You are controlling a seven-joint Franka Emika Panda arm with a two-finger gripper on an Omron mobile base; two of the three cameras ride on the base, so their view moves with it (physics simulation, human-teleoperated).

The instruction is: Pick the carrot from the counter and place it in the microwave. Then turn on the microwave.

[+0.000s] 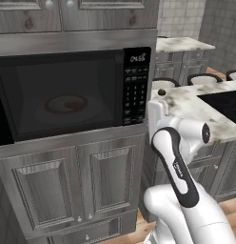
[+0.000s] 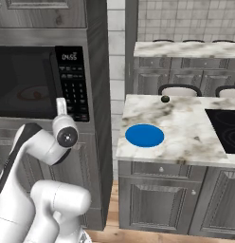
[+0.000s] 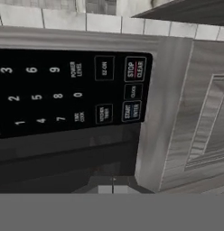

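Gripper (image 3: 113, 184) is shut tight and holds nothing, right in front of the microwave (image 3: 77, 149) keypad (image 3: 73, 94).

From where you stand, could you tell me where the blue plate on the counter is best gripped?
Probably by its near rim, from above: the blue plate lies flat on the counter, so only its thin edge offers a hold.

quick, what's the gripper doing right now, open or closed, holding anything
Gripper: closed, holding nothing, fingertips together close to the microwave keypad.
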